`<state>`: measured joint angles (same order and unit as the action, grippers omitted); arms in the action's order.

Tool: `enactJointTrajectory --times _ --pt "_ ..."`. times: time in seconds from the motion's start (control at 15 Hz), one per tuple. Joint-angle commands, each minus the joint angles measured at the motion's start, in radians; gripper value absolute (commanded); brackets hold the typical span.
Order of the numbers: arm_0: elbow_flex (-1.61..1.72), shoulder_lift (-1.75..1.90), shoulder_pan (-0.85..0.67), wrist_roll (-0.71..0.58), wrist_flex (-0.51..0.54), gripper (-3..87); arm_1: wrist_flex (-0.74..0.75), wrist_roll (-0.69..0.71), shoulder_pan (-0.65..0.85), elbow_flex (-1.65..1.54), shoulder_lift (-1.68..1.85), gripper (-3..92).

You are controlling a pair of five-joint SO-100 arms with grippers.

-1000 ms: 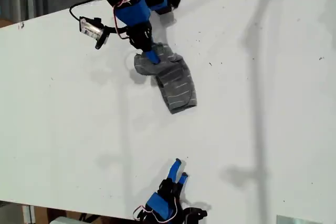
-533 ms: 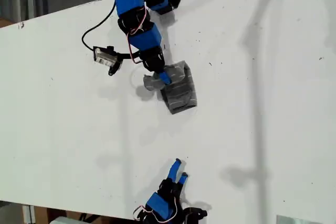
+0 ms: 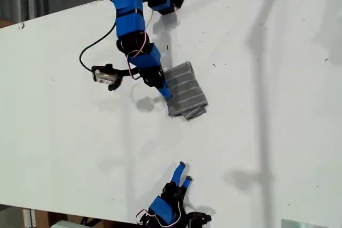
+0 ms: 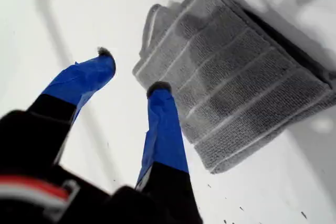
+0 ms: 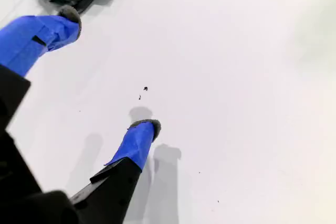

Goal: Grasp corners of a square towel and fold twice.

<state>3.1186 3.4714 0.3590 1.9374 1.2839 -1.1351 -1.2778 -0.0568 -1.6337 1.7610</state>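
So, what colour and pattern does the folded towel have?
Dark grey towel with thin white stripes, clearest in the first wrist view.

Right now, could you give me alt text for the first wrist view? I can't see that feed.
The towel, dark grey with thin white stripes, lies folded into a compact stack on the white table. My first gripper hangs just above it with jaws open and empty, one blue fingertip at the towel's edge, the other over bare table.

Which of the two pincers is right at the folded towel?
My first pincer, at the towel's edge; my second pincer sits apart on bare table.
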Motion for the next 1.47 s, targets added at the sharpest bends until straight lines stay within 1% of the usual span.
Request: enactJointTrajectory --times 0.0,0.07,0.13,0.27,0.4,0.47,0.53,0.6,0.73,0.8,0.93,1.0,1.13,1.2,1.33,1.4 --pt "0.005 0.002 0.006 0.009 0.011 36.3 -0.100 -0.029 0.048 -0.123 0.316 17.5" --pt "0.005 0.002 0.005 0.008 0.011 36.3 -0.112 -0.061 0.063 -0.282 0.512 17.3" --pt "0.005 0.002 0.002 0.003 0.012 36.3 -0.092 -0.114 0.067 -0.491 0.742 15.2" --pt "0.005 0.000 -0.032 -0.031 0.014 36.3 -0.005 -0.199 0.020 -0.902 1.206 15.1" --pt "0.005 -0.002 -0.066 -0.063 0.015 36.3 -0.091 -0.276 -0.058 -1.075 1.536 15.1" --pt "0.005 -0.002 -0.080 -0.084 0.015 36.3 -0.110 -0.298 -0.084 -1.060 1.511 15.1" --pt "0.005 -0.005 -0.098 -0.120 0.017 36.3 -0.095 -0.298 -0.097 -1.078 1.516 15.1" --pt "0.003 -0.014 -0.124 -0.155 0.018 36.3 -0.112 -0.307 -0.098 -1.100 1.519 15.2" --pt "0.003 -0.025 -0.160 -0.218 0.020 35.5 -0.169 -0.368 -0.109 -1.152 1.525 17.1" --pt "0.003 -0.041 -0.179 -0.253 0.021 35.5 -0.224 -0.457 -0.123 -1.175 1.525 17.4" --pt "0.000 -0.071 -0.238 -0.316 0.028 34.6 -0.287 -0.554 -0.187 -1.200 1.528 17.5" --pt "0.002 0.002 -0.252 -0.440 0.021 33.9 -0.282 -0.569 -0.222 -1.206 1.528 17.6" --pt "0.002 -0.002 -0.176 -0.457 0.021 32.7 -0.290 -0.641 -0.268 -1.201 1.528 17.7" --pt "0.002 -0.002 -0.149 -0.534 0.021 31.4 -0.298 -0.623 -0.270 -1.201 1.528 18.2" --pt "0.002 -0.002 -0.146 -0.856 0.021 28.8 -0.298 -0.614 -0.279 -1.201 1.528 18.8" --pt "0.002 -0.002 -0.144 -0.873 0.021 26.9 -0.298 -0.614 -0.276 -1.201 1.528 18.9"
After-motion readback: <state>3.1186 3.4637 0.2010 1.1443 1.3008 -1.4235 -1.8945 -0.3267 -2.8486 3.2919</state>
